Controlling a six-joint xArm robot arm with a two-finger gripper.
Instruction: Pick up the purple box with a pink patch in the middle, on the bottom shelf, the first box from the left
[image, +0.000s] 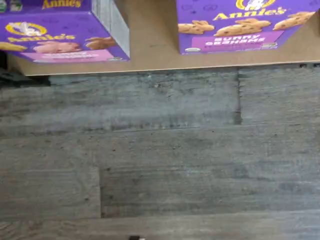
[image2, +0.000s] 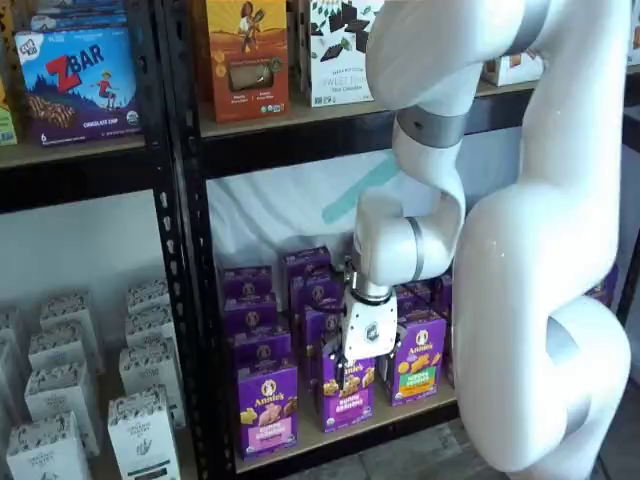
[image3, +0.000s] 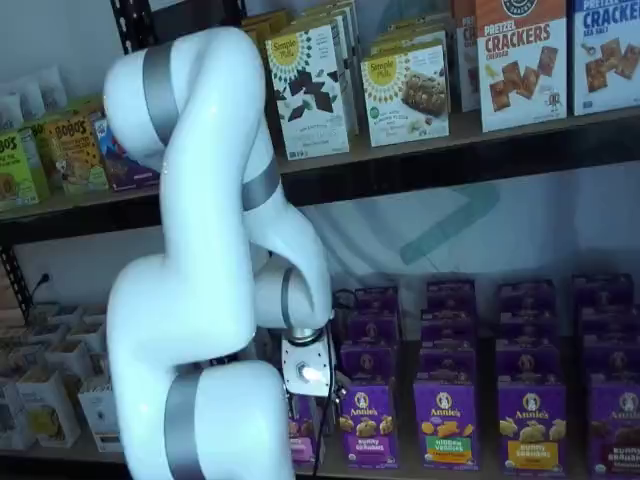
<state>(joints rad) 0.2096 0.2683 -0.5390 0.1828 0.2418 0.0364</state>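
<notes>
Hanging low before the bottom shelf (image2: 400, 412), the gripper (image2: 345, 372) sits in front of a purple Bunny Grahams box (image2: 347, 392); whether its black fingers are parted or closed I cannot tell; the purple box (image2: 267, 407) with the pink patch stands upright at the front of the leftmost row, just beside it and untouched; the approach seems in hand; next the fingers likely need to shift towards that box, straddle it and close; the wrist view shows its pink-patched front (image: 60, 44) on the board's edge.
</notes>
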